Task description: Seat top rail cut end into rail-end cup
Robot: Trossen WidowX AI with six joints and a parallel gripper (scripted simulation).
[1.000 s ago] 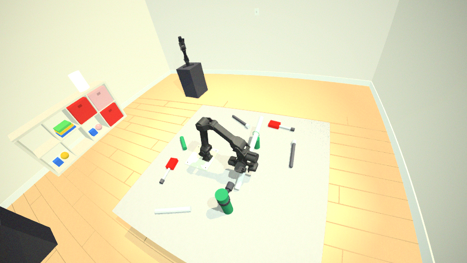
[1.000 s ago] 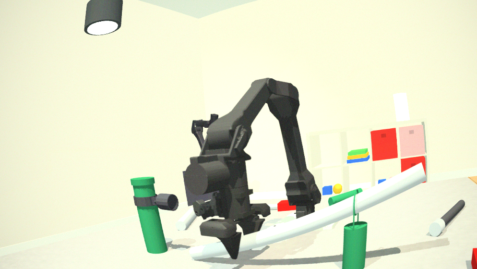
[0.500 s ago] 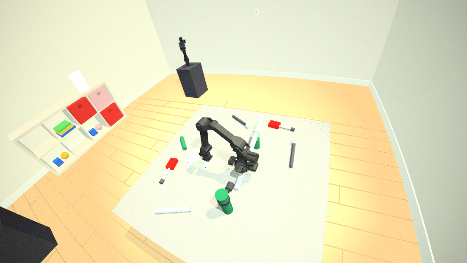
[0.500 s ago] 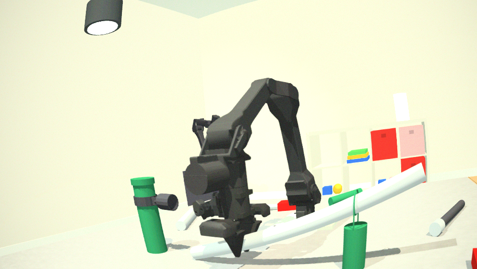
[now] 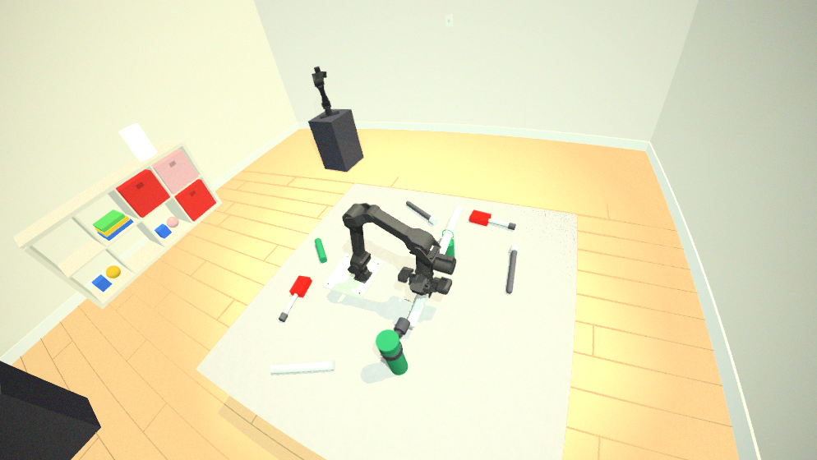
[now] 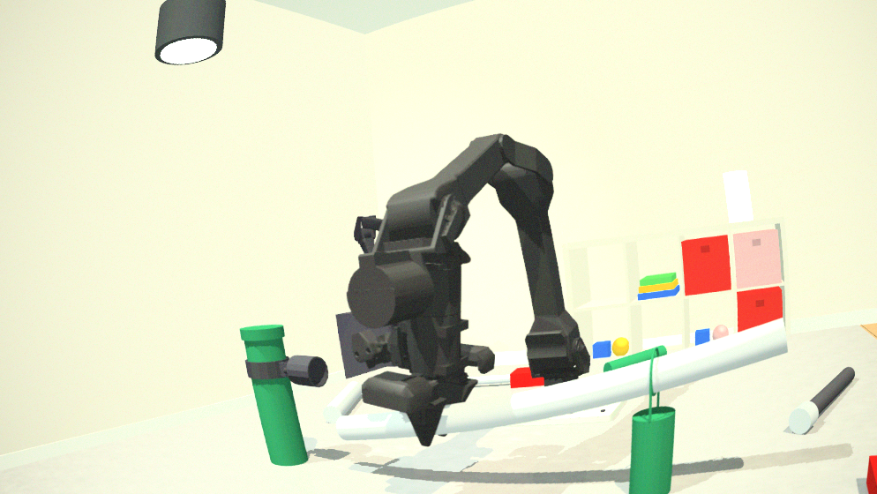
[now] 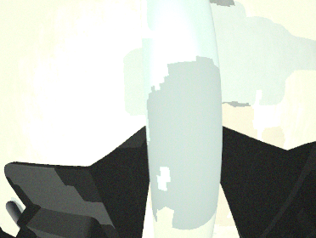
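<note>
The long white, slightly bent rail [image 5: 451, 221] [image 6: 570, 392] [image 7: 184, 149] passes through the thin green loop on the small green post [image 5: 450, 248] [image 6: 651, 453]. My gripper [image 5: 421, 293] [image 6: 433, 426] [image 7: 177, 130] is shut on the rail near its cut end, one finger on each side. The big green post [image 5: 398, 365] [image 6: 279, 423] leans slightly. Its dark brace band [image 6: 264, 369] sits just below the cap, and the dark rail-end cup [image 5: 402, 325] [image 6: 306, 370] points toward the rail. The cut end is outside the cup and lower than it in the exterior view.
A loose white tube [image 5: 302, 367] lies left of the big post. Dark rods [image 5: 511, 268] [image 5: 418, 211], red-headed pieces [image 5: 300, 286] [image 5: 480, 218] and a green rod [image 5: 320, 250] lie around the mat [image 5: 486, 388]. The arm's white base plate [image 5: 337, 279] is behind the gripper.
</note>
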